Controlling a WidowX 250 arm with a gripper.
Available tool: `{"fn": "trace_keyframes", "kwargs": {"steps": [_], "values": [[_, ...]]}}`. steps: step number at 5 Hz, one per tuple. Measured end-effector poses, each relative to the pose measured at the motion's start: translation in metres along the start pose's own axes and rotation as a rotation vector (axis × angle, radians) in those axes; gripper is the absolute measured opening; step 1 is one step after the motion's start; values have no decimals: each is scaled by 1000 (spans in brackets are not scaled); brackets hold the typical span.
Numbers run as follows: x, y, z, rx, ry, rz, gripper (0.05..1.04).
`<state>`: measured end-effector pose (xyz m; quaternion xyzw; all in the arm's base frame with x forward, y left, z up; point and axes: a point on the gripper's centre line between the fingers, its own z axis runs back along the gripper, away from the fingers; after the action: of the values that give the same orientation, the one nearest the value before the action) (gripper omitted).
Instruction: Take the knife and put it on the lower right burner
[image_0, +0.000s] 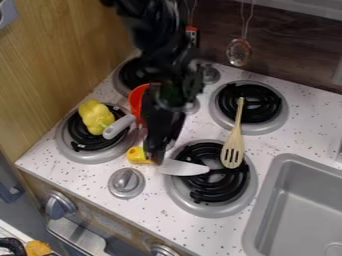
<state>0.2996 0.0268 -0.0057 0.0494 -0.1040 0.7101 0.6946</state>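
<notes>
The black gripper hangs down at the middle of the stove, over the knife where its yellow handle meets the blade, hiding that part. The knife has its handle to the left of the gripper and its pale blade pointing right, over the upper left part of the lower right burner. Whether the blade touches the burner, I cannot tell. That burner has a black coil in a silver ring.
A wooden slotted spatula spans from the upper right burner to the lower right one. A yellow pepper lies on the lower left burner, beside a red pan with a grey handle. The sink is at right.
</notes>
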Motion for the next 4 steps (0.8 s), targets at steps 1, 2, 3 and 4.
{"fn": "trace_keyframes", "kwargs": {"steps": [1,2,3,4], "values": [[1,-11,25,34,88,-79,1001],[4,-28,42,12,195,-280,1001],[11,-47,48,-81,111,-525,1001],[14,-70,46,-216,-87,-753,1001]]}}
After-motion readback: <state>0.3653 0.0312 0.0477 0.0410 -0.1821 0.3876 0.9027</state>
